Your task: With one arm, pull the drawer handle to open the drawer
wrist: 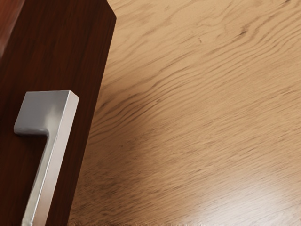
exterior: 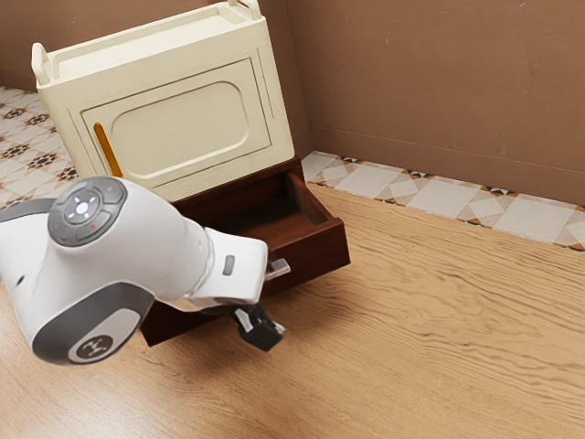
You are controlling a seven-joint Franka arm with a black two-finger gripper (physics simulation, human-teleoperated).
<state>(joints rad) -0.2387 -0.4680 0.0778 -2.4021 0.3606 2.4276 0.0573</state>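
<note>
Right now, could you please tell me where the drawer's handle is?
The silver handle is on the open drawer's front, beside the white arm toward the exterior view's right, near the end effector.

You see brown walls [exterior: 439,87] meeting at a corner; patterned tiles [exterior: 437,191] border the table [exterior: 448,338] edge; glare [wrist: 263,205] marks its wood.

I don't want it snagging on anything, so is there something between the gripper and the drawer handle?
Nothing visible stands between my gripper and the silver handle on the front of the open drawer.
</note>
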